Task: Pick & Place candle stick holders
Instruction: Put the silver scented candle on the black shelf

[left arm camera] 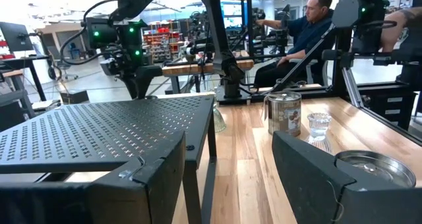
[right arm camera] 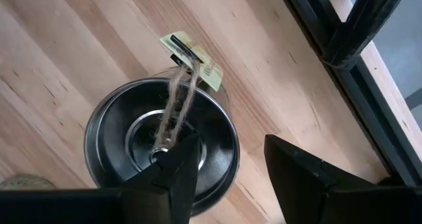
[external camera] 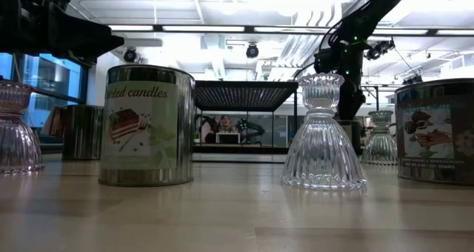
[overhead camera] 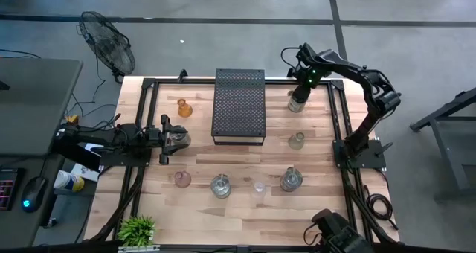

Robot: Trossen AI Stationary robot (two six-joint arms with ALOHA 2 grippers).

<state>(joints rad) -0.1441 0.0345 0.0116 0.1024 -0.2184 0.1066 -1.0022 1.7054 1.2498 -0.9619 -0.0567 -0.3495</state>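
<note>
Near the bench's (overhead camera: 245,216) far right corner, the right tool (right arm camera: 227,168) hangs over a dark metal tin with a twine loop and paper tag (right arm camera: 161,141), fingers spread, one finger dipping inside the rim, gripping nothing.

Left edge, mid-length: left tool (overhead camera: 165,139), fingers apart, above a round silvery tin (overhead camera: 178,138) standing on the bench; nothing is gripped.

Far edge, centre: black perforated tray (overhead camera: 239,104), raised on legs.

Candle stick holders and candle tins, loose on the bench:
- amber-orange holder (overhead camera: 184,108), left of the tray
- clear holder (overhead camera: 297,141), right of the tray
- along the near edge, left to right: pinkish holder (overhead camera: 182,179), metal candle tin (overhead camera: 221,186), small clear holder (overhead camera: 259,187), metal candle tin

Near left corner: small green plant (overhead camera: 137,229).

Low view: ribbed clear holder (external camera: 323,137), printed candle tin (external camera: 147,126).
</note>
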